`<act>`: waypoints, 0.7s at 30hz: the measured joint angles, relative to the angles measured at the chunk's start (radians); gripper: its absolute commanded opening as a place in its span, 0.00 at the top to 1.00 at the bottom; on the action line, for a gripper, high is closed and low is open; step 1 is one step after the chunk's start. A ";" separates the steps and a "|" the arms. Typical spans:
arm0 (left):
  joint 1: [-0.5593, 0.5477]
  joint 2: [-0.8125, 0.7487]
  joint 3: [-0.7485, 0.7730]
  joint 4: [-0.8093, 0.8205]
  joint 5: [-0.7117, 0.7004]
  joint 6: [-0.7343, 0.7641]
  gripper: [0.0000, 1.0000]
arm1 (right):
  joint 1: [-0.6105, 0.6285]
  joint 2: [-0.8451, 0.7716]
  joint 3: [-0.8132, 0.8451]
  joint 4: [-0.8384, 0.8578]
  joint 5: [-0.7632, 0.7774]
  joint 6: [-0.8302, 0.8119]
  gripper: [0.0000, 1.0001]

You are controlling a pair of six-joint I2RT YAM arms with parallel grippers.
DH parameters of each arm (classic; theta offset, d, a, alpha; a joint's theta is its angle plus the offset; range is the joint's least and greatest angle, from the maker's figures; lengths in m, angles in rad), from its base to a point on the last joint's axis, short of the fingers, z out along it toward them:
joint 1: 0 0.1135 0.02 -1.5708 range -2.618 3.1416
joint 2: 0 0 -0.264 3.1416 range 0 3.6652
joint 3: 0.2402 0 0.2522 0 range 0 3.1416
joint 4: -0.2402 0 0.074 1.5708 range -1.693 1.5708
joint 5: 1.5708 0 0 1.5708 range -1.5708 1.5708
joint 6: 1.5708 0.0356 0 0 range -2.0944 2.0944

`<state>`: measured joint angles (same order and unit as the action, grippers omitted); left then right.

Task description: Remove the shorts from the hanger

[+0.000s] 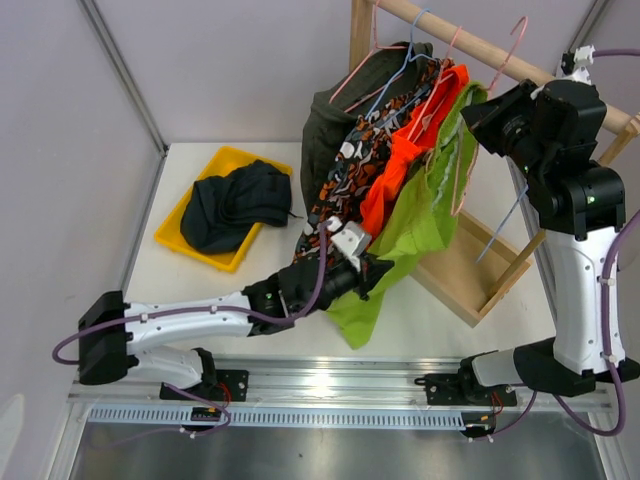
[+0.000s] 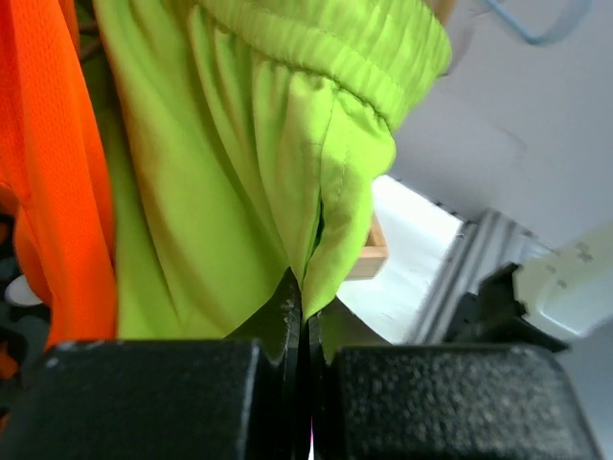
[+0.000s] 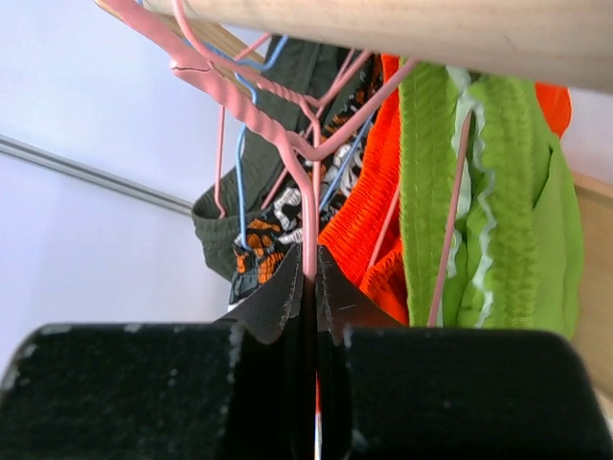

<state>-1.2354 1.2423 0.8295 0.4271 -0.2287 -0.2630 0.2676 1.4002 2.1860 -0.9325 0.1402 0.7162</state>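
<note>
Lime shorts (image 1: 425, 215) hanging off rail (image 1: 480, 45) — L gripper (image 2: 305, 311) pinched tight on cloth just below waistband, R gripper (image 3: 314, 278) clamped on pink hanger (image 3: 305, 163) wire.

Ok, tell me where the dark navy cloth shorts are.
Top view: the dark navy shorts lie bundled in the yellow tray, left of the hanging olive shorts.

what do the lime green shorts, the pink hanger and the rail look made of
Lime green shorts: thin synthetic-looking cloth, faint sheen, soft folds, gathered elastic waistband.
Pink hanger: thin wire, twisted at the neck, probably coated in pink; metal underneath is a guess.
Rail: pale matte wood, round, faint grain.
</note>
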 measured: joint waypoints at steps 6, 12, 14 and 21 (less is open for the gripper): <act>0.034 0.232 0.393 -0.193 -0.084 0.010 1.00 | -0.004 -0.121 -0.154 0.035 -0.032 0.046 1.00; 0.189 0.481 0.828 -0.401 -0.080 -0.007 1.00 | -0.003 -0.292 -0.218 0.010 -0.095 0.106 1.00; 0.238 0.563 0.953 -0.490 -0.080 -0.008 1.00 | -0.003 -0.338 -0.213 -0.008 -0.129 0.126 1.00; 0.212 0.455 0.758 -0.573 -0.097 -0.021 1.00 | -0.002 -0.303 -0.028 -0.080 -0.123 0.101 1.00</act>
<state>-1.0237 1.6970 1.5871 -0.1455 -0.3252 -0.2836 0.2653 1.0969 2.1582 -1.0126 0.0170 0.8173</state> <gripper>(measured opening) 0.020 0.047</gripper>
